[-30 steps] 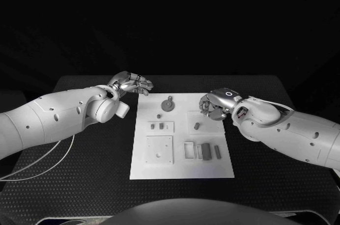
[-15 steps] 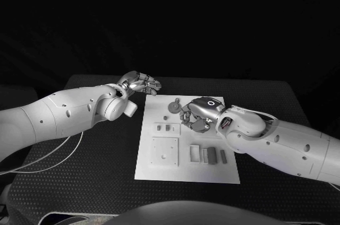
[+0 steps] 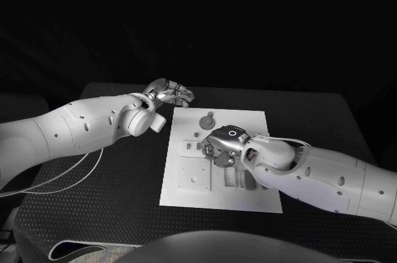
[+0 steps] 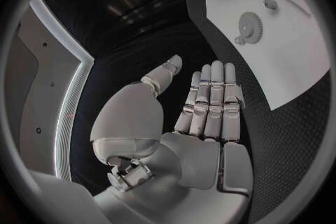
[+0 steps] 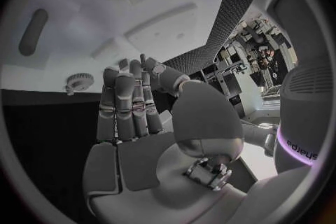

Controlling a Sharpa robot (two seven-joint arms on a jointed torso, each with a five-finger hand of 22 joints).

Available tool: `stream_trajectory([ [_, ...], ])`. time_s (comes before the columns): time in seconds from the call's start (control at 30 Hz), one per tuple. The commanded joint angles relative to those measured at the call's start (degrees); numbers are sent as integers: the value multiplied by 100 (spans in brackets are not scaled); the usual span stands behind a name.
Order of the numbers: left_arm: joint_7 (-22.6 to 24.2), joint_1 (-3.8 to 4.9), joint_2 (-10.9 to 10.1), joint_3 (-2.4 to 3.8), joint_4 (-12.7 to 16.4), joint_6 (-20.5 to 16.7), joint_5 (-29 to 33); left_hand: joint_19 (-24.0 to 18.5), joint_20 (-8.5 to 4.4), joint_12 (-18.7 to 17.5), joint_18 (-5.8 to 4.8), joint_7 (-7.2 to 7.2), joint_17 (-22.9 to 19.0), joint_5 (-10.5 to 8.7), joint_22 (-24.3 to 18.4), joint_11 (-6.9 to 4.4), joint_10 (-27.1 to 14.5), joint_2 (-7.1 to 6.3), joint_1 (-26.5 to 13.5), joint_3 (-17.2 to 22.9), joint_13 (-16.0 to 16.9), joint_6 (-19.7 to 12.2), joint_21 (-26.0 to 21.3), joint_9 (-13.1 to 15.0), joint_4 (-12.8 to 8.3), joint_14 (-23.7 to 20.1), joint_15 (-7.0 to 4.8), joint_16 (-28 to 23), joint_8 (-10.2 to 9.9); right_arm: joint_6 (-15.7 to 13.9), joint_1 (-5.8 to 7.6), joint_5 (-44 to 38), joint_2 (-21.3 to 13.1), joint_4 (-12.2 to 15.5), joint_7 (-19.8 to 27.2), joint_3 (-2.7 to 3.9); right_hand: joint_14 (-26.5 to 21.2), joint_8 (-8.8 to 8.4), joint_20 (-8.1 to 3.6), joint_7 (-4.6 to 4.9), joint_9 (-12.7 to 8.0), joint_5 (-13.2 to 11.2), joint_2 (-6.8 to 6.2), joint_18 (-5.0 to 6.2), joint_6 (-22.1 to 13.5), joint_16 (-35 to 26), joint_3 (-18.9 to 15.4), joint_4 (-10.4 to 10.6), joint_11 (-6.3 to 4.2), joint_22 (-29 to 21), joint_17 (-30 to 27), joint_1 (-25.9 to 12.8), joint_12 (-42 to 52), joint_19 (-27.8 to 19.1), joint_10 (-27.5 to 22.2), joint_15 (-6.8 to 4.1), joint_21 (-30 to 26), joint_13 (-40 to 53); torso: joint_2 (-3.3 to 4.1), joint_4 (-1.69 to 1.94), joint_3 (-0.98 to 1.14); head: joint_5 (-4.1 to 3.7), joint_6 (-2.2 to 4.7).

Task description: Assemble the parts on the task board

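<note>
Right hand [image 3: 222, 147] holding small part, fingers curled, over white task board [image 3: 252, 120]; left hand [image 3: 170, 93] empty.

White arms [image 3: 74, 128], silver hands [image 3: 170, 93].

Dim scene, black surroundings, sharp centre, fisheye-bent wrist edges

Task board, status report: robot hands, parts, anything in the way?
Left robot hand open, off the task board's far left corner. Right robot hand closed over the board's middle, holding a small part. Gear part lies free. Right arm covers some parts.
</note>
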Motion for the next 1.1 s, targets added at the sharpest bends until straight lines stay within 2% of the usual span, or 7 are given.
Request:
stream_trajectory([
  [0.03, 60, 12, 19, 6, 3, 6, 44, -1, 22, -22, -4, -8, 7, 1, -10, 14, -25, 1, -9, -29, -9, -46, 4, -6, -7, 36, 0, -36, 25, 281, -18, -211, 46, 9, -43, -39, 2, 15, -12, 4, 7, 24, 35, -4, 40, 18, 16, -2, -8, 9, 6, 15, -13, 32, 45, -55, 3, 8, -2, -10, 4, 60, -30],
  [0.2, 54, 13, 27, 6, 0, 15, 44, -1, 22, -22, -4, -8, 11, 1, -12, 14, -24, 1, -10, -31, -9, -46, 4, -6, -7, 36, 0, -39, 26, 328, -32, -218, 85, -6, -42, -101, 2, 14, -13, 4, 9, 24, 37, -4, 38, 18, 16, -2, -8, 10, 8, 11, -15, 32, 46, -55, 2, 11, -1, -11, 10, 77, -55],
  [0.5, 50, 13, 38, 6, -13, 25, 45, -2, 22, -22, -5, -9, 17, 1, -16, 14, -25, 1, -10, -32, -9, -47, 4, -6, -7, 36, 0, -44, 27, 357, -72, -219, 113, 10, -23, -139, 1, 12, -13, 5, 12, 24, 40, -4, 36, 16, 15, -4, -8, 13, 11, 7, -19, 32, 45, -56, 1, 17, -3, -15, 9, 108, -79],
  [0.93, 42, 13, 52, 6, -26, 31, 47, -2, 23, -21, -5, -8, 26, 0, -22, 14, -26, 1, -14, -36, -9, -49, 4, -7, -6, 36, 1, -52, 28, 405, -125, -238, 202, -41, -16, -154, 1, 10, -15, 6, 17, 24, 45, -4, 33, 13, 16, -5, -9, 15, 14, 3, -25, 34, 45, -57, -2, 24, -1, -9, 6, 139, -104],
  [1.1, 44, 13, 68, 6, -27, 44, 47, -4, 23, -22, -5, -7, 34, 1, -26, 14, -27, -1, -15, -40, -10, -51, 3, -8, -6, 35, 2, -60, 28, 422, -127, -264, 204, -66, -25, -159, 2, 9, -16, 6, 19, 24, 46, -4, 32, 12, 16, -6, -9, 16, 15, 2, -27, 35, 45, -57, -3, 27, -4, 0, 1, 123, -90],
])
